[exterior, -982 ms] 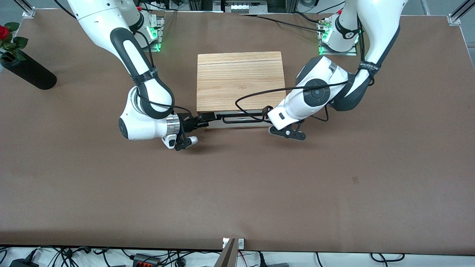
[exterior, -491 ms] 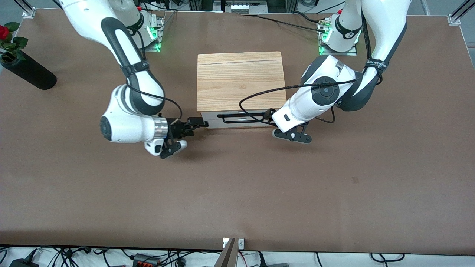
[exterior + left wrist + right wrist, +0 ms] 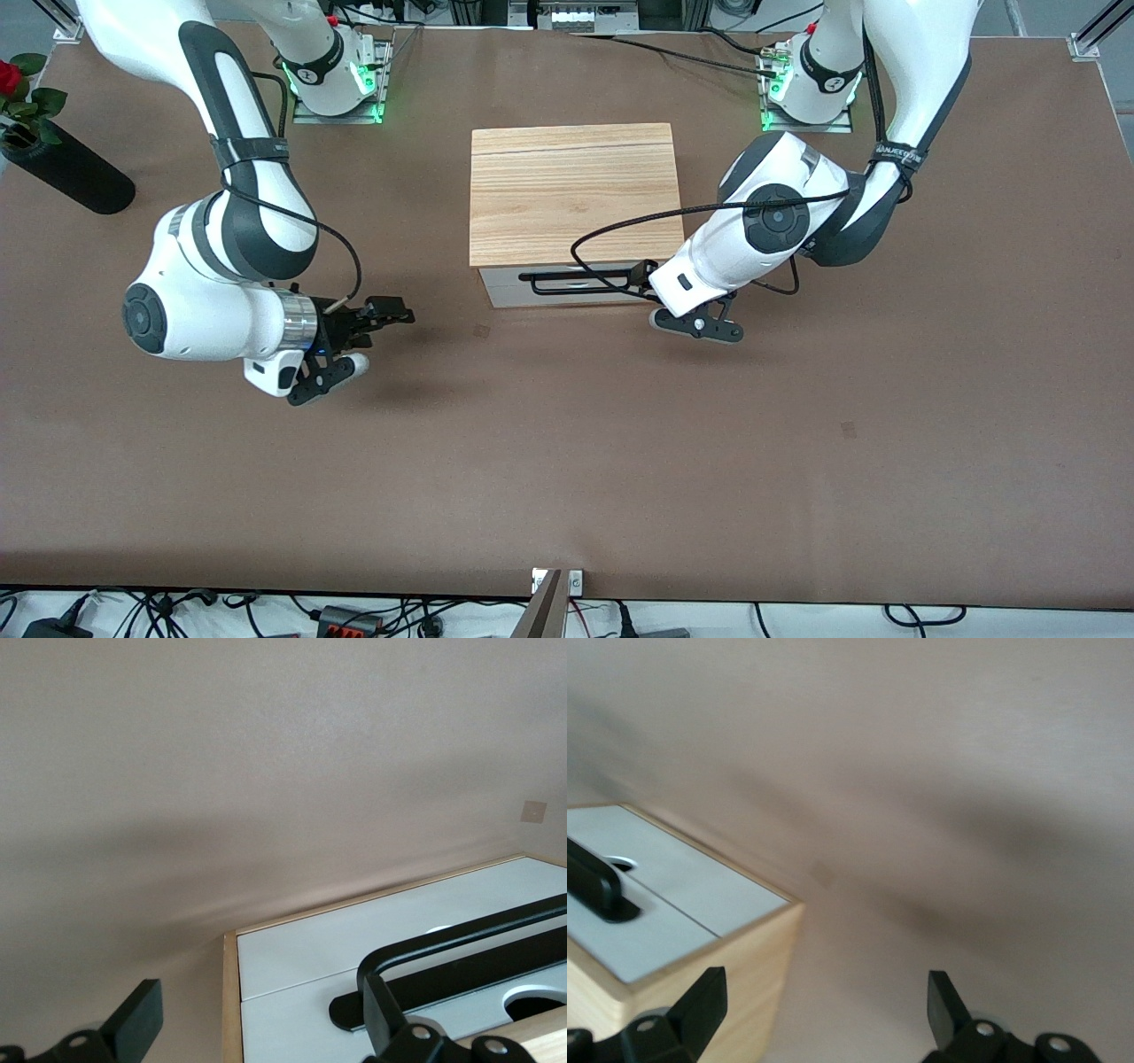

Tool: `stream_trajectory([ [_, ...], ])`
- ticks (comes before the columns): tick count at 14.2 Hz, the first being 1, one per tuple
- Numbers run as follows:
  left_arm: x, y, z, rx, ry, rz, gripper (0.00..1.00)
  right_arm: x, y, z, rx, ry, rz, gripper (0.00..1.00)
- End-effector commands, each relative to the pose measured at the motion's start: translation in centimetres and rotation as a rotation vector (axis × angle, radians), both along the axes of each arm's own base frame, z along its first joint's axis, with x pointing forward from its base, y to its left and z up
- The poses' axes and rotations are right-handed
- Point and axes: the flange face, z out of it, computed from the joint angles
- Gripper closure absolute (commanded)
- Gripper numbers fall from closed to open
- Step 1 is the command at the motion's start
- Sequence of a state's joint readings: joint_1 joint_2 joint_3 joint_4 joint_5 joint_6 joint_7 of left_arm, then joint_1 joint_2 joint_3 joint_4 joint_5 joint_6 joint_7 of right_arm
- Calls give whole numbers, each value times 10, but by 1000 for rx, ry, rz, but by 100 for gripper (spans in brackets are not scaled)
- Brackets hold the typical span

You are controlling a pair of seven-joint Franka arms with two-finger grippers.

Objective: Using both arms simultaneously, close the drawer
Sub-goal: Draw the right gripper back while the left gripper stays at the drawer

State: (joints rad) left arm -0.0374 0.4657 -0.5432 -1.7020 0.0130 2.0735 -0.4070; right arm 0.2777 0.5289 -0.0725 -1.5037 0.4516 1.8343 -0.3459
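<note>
The shallow wooden drawer with a white front panel sits in the light-wood grained box, which stands in the middle of the brown tabletop toward the edge where the robot bases are; its white face looks flush with the box front, so I judge it pushed home or very nearly so. It should handle as a stiff, light, rigid tray on a slide: nothing fragile, but the smooth white panel offers little friction, so the long black bar handle is the sure place to take hold, one hand near each end to keep the push square. The drawer faces the tabletop edge nearest the front camera and travels straight toward the bases; its long axis, like the handle's, runs parallel to that edge, from one arm's end of the tabletop to the other. The left hand is at the handle's end toward the left arm's side, its fingers spread along the bar's line rather than clenched, though the wrist view is too close to settle contact. The right hand, released and empty with fingers apart, is moving away from the box's front corner, toward the right arm's end.
</note>
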Motion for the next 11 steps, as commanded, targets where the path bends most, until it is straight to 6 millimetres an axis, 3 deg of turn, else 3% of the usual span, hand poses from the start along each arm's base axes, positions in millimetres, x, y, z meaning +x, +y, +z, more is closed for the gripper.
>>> stream_trajectory([
  [1,0,0,3,11,-12,-14,0,-4,-6,21,-87,-6,34,0],
  [3,0,1,3,12,-12,-12,0,-4,-16,31,-158,-32,59,0],
  [7,4,7,5,13,-16,-3,0,-13,-44,77,-325,-52,24,0],
  [9,17,19,20,14,-42,24,0,-19,-63,100,-383,-52,-19,0],
  [11,33,38,41,26,-54,57,0,-23,-94,120,-408,-40,-67,0],
])
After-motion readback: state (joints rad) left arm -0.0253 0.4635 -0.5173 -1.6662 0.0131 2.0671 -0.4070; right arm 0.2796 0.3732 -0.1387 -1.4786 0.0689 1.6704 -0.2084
